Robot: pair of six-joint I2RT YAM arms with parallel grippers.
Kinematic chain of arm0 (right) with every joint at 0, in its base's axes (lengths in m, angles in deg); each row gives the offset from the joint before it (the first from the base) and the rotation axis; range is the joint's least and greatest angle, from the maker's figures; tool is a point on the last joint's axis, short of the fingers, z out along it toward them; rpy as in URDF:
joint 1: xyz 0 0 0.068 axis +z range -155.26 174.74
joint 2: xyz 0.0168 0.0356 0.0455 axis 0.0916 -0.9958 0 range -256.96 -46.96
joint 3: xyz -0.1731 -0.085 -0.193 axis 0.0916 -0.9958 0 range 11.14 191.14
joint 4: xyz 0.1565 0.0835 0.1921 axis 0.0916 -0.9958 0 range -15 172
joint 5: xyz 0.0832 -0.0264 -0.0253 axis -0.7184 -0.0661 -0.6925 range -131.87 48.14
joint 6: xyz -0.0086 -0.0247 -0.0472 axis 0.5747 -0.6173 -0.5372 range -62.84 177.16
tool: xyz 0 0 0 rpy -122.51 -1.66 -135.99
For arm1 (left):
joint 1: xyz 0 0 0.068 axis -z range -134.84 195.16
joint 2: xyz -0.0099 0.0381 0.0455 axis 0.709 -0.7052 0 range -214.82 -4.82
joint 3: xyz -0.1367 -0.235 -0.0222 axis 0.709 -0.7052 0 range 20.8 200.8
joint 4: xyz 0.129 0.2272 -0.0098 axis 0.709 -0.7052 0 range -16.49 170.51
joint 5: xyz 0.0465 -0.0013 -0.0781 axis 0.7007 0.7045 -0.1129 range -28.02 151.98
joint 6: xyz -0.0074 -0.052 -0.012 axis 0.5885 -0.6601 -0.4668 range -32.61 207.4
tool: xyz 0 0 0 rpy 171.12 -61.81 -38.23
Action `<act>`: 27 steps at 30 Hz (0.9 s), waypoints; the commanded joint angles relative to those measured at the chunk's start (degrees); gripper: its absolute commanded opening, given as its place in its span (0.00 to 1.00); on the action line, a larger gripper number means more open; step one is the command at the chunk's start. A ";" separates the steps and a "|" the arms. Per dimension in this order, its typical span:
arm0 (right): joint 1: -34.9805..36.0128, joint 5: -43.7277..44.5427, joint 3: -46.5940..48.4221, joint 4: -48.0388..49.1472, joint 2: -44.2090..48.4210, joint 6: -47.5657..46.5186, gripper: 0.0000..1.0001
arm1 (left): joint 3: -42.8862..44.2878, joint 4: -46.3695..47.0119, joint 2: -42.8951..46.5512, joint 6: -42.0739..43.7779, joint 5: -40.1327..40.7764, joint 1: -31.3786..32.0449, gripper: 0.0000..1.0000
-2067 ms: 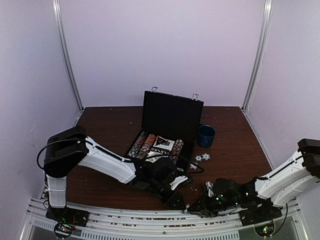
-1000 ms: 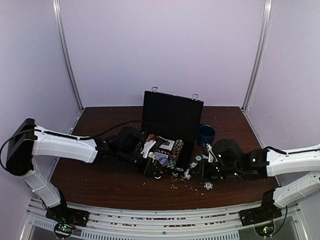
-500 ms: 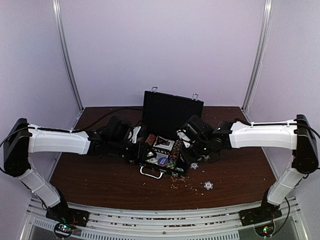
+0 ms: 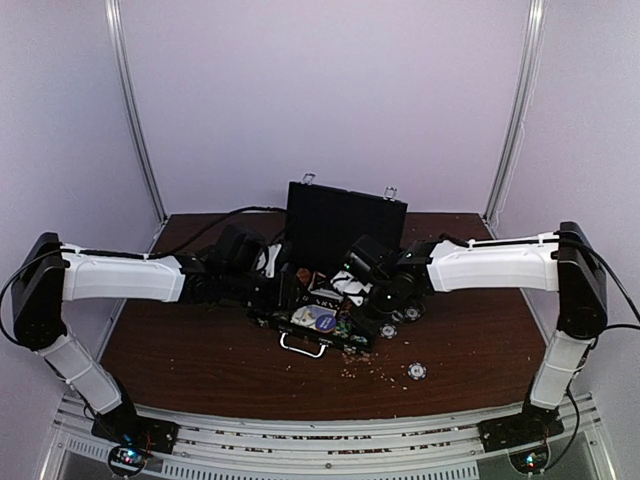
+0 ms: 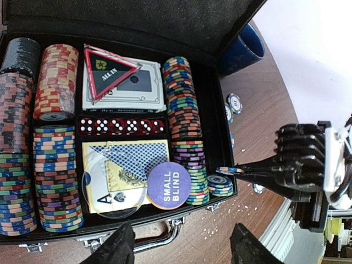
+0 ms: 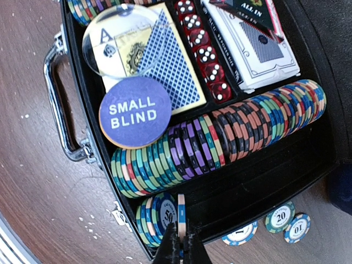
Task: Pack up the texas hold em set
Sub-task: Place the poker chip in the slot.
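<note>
The black briefcase (image 4: 345,222) lies open at the middle of the desk (image 4: 200,350), lid upright at the back and silver handle (image 6: 55,104) on its front edge. Its tray holds rows of striped poker chips (image 5: 184,110) laid on edge, two card decks (image 5: 124,91) in the centre, a line of red dice (image 5: 121,126) between them, and a purple SMALL BLIND button (image 5: 168,185) near the front wall. The right claw (image 6: 179,242) is closed, pinching a single chip (image 6: 181,212) on its edge just over the case's front right corner, beside a short stack (image 6: 155,217) lying in that channel. The left claw (image 5: 184,247) hovers over the case's front edge with its jaws well apart, holding and touching nothing. Three loose chips (image 6: 280,216) lie on the desk just outside the case's right wall, and one more (image 4: 416,370) sits farther out in front of that corner. A dark blue cup (image 5: 242,52) stands beside the case's rear right corner.
</note>
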 commanded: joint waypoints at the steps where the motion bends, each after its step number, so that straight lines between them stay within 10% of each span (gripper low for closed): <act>1: 0.31 -0.11 1.50 -1.68 -1.21 -3.78 0.00 | 1.68 2.29 -1.14 -0.43 -0.57 -0.40 0.62; 15: 1.75 -0.94 1.86 -3.48 -2.16 -5.66 0.01 | -0.54 3.71 0.15 -1.53 -0.73 -0.36 0.61; 27: 1.75 -0.63 2.19 -3.92 1.62 -2.40 0.22 | -3.14 4.59 2.48 -2.88 0.14 -0.40 0.58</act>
